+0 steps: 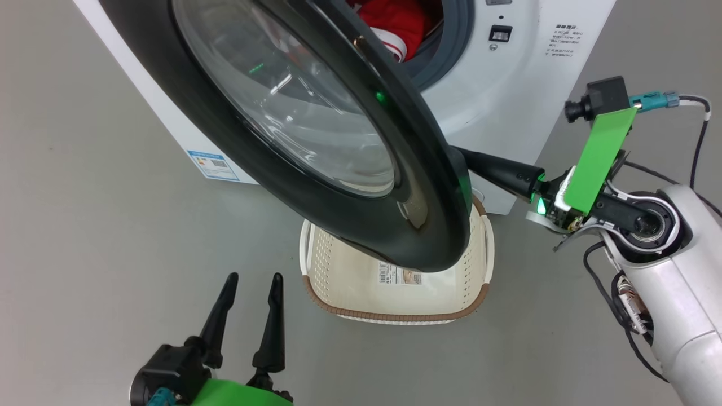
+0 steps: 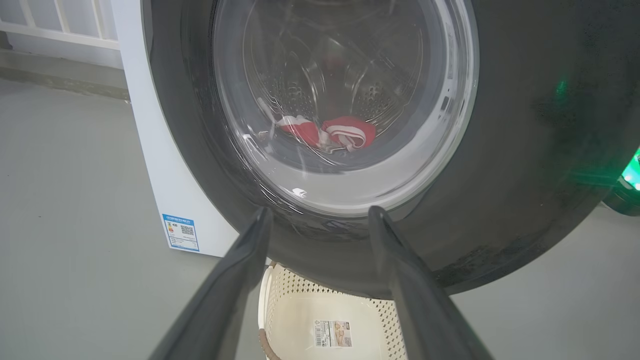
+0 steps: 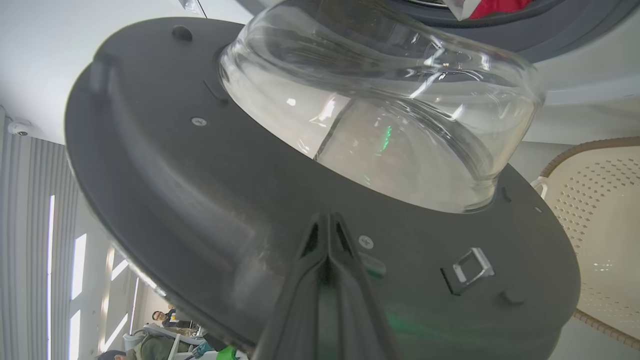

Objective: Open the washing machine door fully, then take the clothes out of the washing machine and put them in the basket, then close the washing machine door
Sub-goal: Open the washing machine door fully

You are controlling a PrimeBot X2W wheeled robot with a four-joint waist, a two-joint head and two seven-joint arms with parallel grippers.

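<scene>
The step in hand looks like the first one, opening the door fully. The washing machine door [image 1: 293, 118] stands part-way open, swung out from the washing machine [image 1: 507, 101] and hanging over the basket [image 1: 389, 317], which sits on the floor just in front of the machine. The right tool [image 3: 327, 225] is closed on nothing, its two fingers pressed together with their tip against the door's dark inner face, below the glass bowl. The left tool [image 1: 252, 282] hovers low beside the basket, its fingers spread and empty. The red clothes [image 1: 395, 22] lie in the drum. The next move probably calls for the right tool to back off from the inner face, leaving the door where it is.
</scene>
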